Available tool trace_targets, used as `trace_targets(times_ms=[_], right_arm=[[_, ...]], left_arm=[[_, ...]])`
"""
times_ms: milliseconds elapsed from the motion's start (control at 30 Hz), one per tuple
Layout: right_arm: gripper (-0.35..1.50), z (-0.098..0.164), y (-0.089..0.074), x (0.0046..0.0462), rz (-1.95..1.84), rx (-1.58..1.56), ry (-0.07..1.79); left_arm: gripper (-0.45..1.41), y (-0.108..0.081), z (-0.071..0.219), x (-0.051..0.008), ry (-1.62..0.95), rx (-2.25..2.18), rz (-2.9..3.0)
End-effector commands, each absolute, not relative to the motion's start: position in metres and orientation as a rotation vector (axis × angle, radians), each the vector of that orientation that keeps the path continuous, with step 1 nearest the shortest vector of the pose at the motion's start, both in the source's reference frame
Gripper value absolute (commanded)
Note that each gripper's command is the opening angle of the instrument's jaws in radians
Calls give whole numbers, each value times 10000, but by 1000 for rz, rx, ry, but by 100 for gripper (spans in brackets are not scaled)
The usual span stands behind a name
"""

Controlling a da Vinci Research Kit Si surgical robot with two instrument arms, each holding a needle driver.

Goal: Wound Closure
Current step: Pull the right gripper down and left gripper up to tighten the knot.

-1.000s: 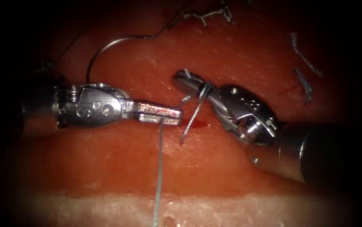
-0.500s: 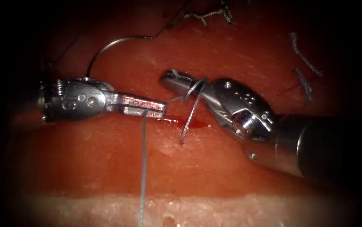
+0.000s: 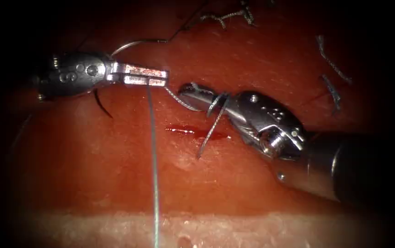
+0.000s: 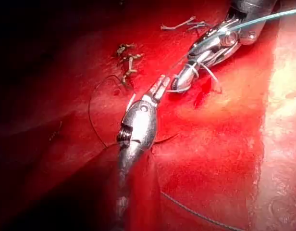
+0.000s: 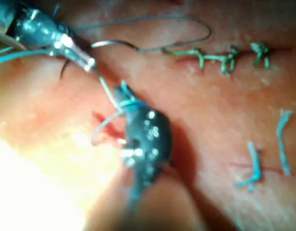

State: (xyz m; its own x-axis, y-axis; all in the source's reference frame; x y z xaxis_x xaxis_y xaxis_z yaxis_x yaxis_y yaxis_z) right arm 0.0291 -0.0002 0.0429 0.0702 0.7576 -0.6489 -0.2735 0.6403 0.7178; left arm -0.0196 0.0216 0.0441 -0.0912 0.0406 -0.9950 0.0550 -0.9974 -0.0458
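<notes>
Left claw [image 3: 158, 76] clamped on thread [image 3: 153, 151], left of cut [image 3: 193, 132]. Right claw [image 3: 193, 92] shut, thread looped round it. Needle [image 3: 128, 45] free on tissue [image 3: 115, 174]. Thread limp, slippery: best gripped short.

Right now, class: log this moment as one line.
left end effector: shut on thread | right end effector: thread looped around it | needle: free, upper left | tissue

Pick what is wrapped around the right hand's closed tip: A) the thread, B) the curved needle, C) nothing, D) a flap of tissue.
A: loops of thread circle the right hand just behind its tip, and a strand runs from there to the left hand.
</notes>
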Motion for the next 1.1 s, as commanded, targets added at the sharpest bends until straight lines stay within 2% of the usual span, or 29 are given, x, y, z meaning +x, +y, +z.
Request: trace_targets(times_ms=[33,267,667,1100], right_arm=[[-35,429,-10,302,811,477,1279],[-35,418,-22,300,801,494,1265],[-35,412,-59,291,842,457,1214],[-35,390,-88,283,877,411,1179]], left_arm=[[-45,230,449,-197,99,2108,-2324],[-45,281,462,-183,74,2083,-2391],[-45,364,462,-209,10,2076,-2454],[-45,394,462,-200,-18,2069,-2461]])
